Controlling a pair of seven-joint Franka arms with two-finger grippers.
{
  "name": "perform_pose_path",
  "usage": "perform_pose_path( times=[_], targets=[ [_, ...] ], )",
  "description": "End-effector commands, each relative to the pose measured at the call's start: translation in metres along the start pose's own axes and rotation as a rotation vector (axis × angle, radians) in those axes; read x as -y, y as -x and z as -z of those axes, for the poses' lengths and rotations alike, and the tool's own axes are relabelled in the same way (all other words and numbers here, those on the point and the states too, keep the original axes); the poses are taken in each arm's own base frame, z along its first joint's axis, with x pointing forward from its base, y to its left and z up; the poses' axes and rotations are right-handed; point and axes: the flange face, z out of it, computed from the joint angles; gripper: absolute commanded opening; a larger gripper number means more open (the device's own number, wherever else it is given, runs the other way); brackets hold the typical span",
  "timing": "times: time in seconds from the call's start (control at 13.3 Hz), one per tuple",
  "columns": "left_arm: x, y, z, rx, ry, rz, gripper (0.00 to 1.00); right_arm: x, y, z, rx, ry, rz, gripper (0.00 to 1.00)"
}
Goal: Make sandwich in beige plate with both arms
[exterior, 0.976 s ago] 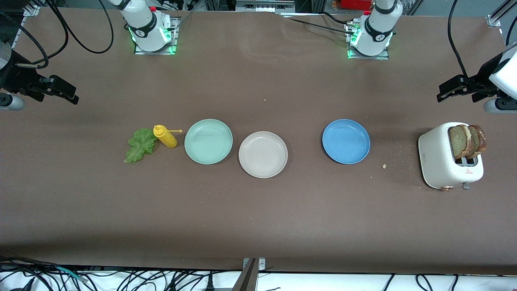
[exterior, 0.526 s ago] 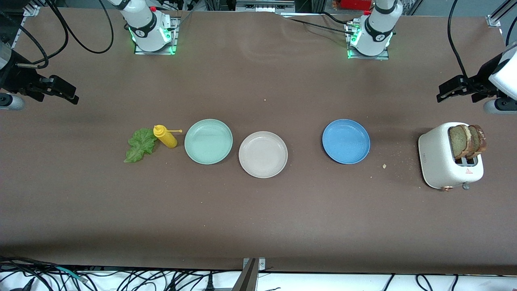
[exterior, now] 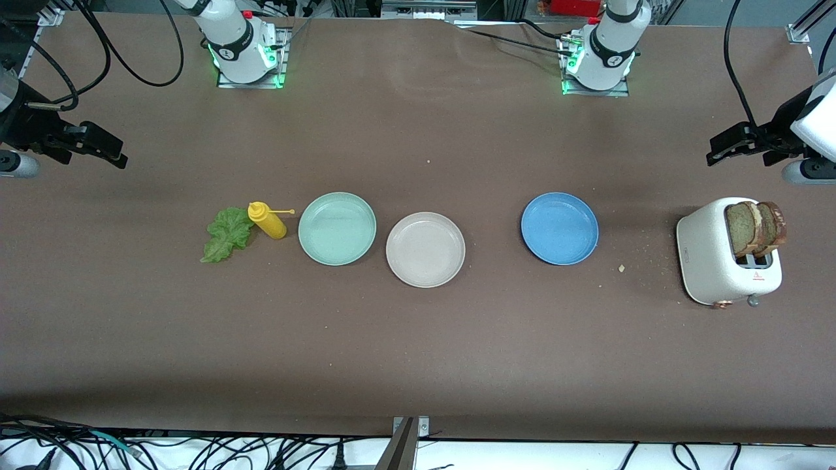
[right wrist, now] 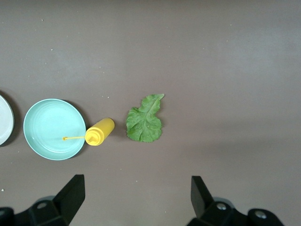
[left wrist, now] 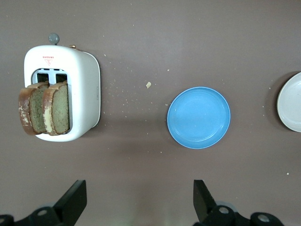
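Note:
The beige plate (exterior: 425, 249) lies bare mid-table; its rim also shows in the left wrist view (left wrist: 291, 101). The sandwich's parts lie apart. Two bread slices (exterior: 754, 228) (left wrist: 44, 110) stand upright in the white toaster (exterior: 708, 258) (left wrist: 84, 94) at the left arm's end. The lettuce leaf (exterior: 226, 235) (right wrist: 146, 120) lies flat on the table toward the right arm's end. My left gripper (exterior: 718, 149) (left wrist: 138, 190) hangs open and holding nothing over bare table beside the toaster. My right gripper (exterior: 112, 150) (right wrist: 136, 186) hangs open over bare table at the right arm's end, also holding nothing.
A mint-green plate (exterior: 337, 228) (right wrist: 49, 129) sits beside the beige one, with a yellow squeeze bottle (exterior: 266, 220) (right wrist: 99, 132) standing between it and the lettuce. A blue plate (exterior: 560, 228) (left wrist: 199, 117) sits toward the toaster. Crumbs (exterior: 621, 267) dot the table there.

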Motion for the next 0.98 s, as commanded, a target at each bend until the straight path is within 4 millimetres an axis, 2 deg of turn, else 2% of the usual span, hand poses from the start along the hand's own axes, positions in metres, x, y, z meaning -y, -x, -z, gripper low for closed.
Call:
perform_pose_path(
  times=[0.0, 0.9],
  targets=[
    [0.0028, -0.0036, 0.0058, -0.011, -0.02, -0.019, 1.0, -0.0005, 0.0013, 0.0046, -0.003, -0.002, 0.012, 1.0],
    [-0.0042, -0.0061, 0.0018, -0.005, -0.022, -0.031, 1.0, -0.0005, 0.0016, 0.0044, 0.0, -0.001, 0.009, 1.0]
  ],
)
